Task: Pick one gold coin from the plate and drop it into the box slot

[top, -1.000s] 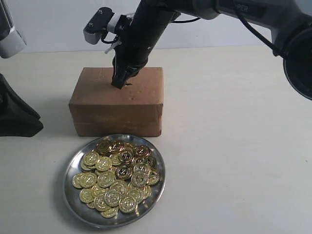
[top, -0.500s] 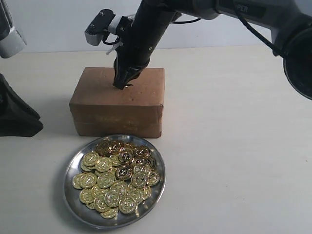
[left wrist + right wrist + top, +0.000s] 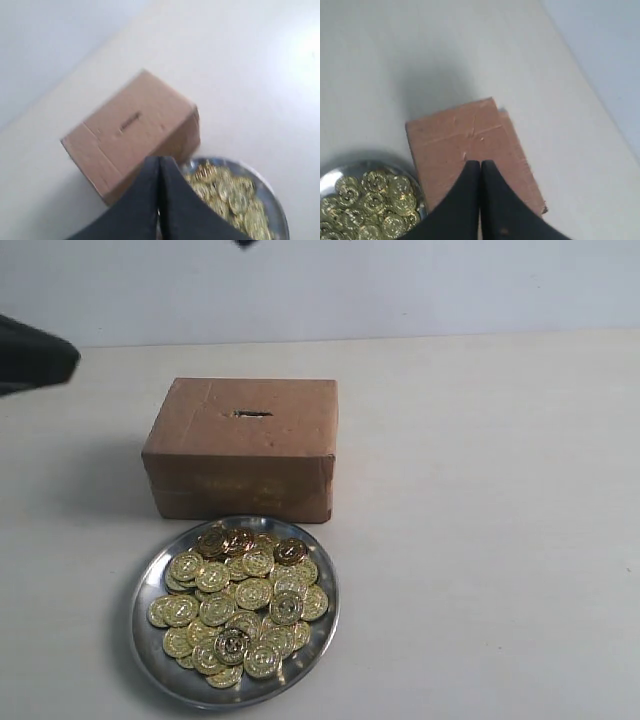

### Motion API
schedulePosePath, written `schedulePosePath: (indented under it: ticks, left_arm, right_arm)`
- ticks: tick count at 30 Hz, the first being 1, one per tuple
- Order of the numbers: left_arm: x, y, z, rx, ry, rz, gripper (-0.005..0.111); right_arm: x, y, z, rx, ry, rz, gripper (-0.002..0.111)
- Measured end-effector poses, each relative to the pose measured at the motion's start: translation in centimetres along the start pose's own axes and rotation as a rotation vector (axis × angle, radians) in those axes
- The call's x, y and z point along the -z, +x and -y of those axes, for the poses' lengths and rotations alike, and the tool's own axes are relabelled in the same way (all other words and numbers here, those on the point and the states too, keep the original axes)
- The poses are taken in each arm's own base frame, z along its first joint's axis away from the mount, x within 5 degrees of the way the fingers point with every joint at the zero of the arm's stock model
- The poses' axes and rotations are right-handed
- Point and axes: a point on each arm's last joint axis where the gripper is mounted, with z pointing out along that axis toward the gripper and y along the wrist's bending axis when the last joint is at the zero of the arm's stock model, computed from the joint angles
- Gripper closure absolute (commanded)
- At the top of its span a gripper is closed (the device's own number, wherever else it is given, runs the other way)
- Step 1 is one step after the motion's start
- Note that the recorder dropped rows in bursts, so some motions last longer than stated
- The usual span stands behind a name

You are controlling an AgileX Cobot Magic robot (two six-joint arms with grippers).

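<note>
Box (image 3: 240,455) is sitting on pale table (image 3: 480,540), slot (image 3: 252,414) showing as a dark slit in its top face. Plate (image 3: 140,585) is lying just in front of the box, heaped with gold coins (image 3: 240,605). Left gripper (image 3: 160,159) is hanging high over box and plate, fingers pressed together, nothing seen between them. Right gripper (image 3: 480,163) is likewise closed on nothing, hanging above the box, well apart from the coins.
</note>
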Motion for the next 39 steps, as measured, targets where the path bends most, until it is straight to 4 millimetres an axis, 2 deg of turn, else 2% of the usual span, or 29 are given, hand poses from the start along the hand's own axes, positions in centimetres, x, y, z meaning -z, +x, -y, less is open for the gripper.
schedulePosePath:
  ticks: [4,7,8,11,15,17,19,20,24,26,28,34,39]
  left_arm:
    - [2.4,2.3,0.6,0.109,-0.099,0.214,0.107]
    - [3.7,5.5,1.6,0.176,-0.137,0.324,0.107]
    - [3.9,6.6,1.9,0.202,-0.143,0.349,0.107]
    - [4.6,9.0,2.6,0.282,-0.149,0.430,0.107]
    - [5.4,10.6,3.2,0.349,-0.144,0.510,0.107]
    - [5.4,11.2,3.4,0.376,-0.138,0.528,0.107]
    - [5.0,11.8,3.5,0.394,-0.133,0.522,0.107]
    - [4.7,12.1,3.6,0.403,-0.129,0.510,0.107]
    - [3.7,13.4,3.8,0.432,-0.127,0.483,0.107]
    - [3.1,14.2,3.9,0.451,-0.128,0.470,0.107]
    - [2.6,15.0,4.0,0.468,-0.131,0.461,0.107]
    - [1.3,17.1,4.1,0.503,-0.170,0.482,0.107]
    - [1.3,17.1,4.0,0.471,-0.182,0.492,0.107]
  right_arm:
    - [8.8,-0.9,-2.3,-0.038,0.088,0.155,0.108]
    - [14.1,0.0,-4.2,-0.066,0.148,0.252,0.108]
    - [16.0,0.8,-5.2,-0.076,0.173,0.292,0.108]
    - [19.8,3.6,-7.4,-0.124,0.225,0.384,0.108]
    - [22.7,8.9,-10.7,-0.222,0.272,0.529,0.108]
    - [22.9,12.4,-12.2,-0.268,0.291,0.599,0.108]
    - [22.2,15.3,-13.2,-0.318,0.300,0.645,0.108]
    - [21.1,17.4,-13.7,-0.353,0.304,0.668,0.108]
    - [15.9,23.8,-14.7,-0.483,0.301,0.710,0.108]
    - [13.6,26.6,-15.0,-0.560,0.311,0.743,0.108]
    - [12.2,28.8,-15.1,-0.608,0.336,0.778,0.108]
    - [9.4,33.6,-15.7,-0.662,0.404,0.820,0.108]
    - [9.4,33.9,-16.0,-0.516,0.447,0.827,0.108]
